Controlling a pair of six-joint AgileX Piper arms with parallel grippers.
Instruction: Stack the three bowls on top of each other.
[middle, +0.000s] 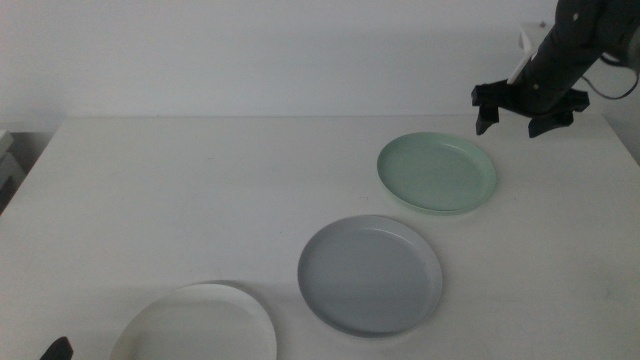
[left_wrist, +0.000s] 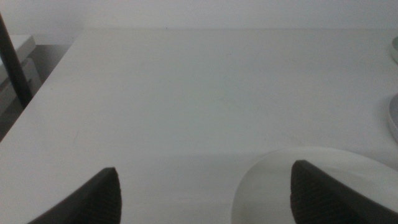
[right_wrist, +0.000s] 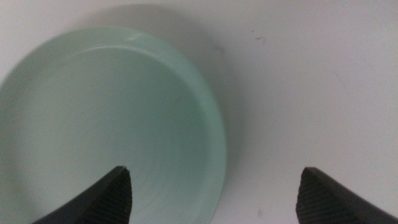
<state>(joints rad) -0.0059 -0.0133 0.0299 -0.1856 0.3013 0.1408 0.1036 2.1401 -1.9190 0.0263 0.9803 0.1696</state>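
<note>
While none of the three bowls is yet stacked, I have the right gripper (middle: 515, 120) hanging in the air above the far right of the table (middle: 180, 200), its jaws spread wide and empty, just past the far rim of the mint green bowl (middle: 437, 172). My right wrist camera looks straight down on that bowl's edge (right_wrist: 112, 124), which lies between the two dark jaws. I judge the step in hand to be the approach for a first pick: the next move calls for lowering until one jaw drops inside the low rim and the other outside it, then closing on the rim. The dish is shallow, so the grip will be thin and could slip.

Count on the table: three bowls, one of each colour, all apart from one another. Seen from the middle camera, the mint green one sits at two o'clock, the grey bowl (middle: 370, 274) near centre at five o'clock, the white bowl (middle: 200, 325) at seven o'clock. The left gripper (left_wrist: 205, 193) waits off to the left of the white bowl, jaws apart.
</note>
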